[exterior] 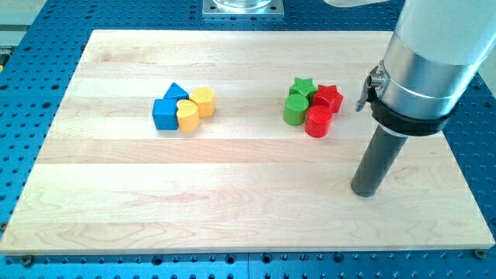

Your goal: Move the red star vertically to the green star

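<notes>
The red star (329, 96) sits right of centre on the wooden board (232, 194), touching the green star (302, 86) on its left. A green cylinder (294, 109) and a red cylinder (318, 122) sit just below them in the same tight cluster. My tip (365, 191) rests on the board toward the view's bottom right of the cluster, well below the red star and apart from every block.
A second cluster lies left of centre: a blue triangle (176, 91), a blue cube (164, 114), a yellow heart-like block (187, 115) and a yellow hexagonal block (203, 101). The arm's large grey body (430, 54) covers the board's upper right corner.
</notes>
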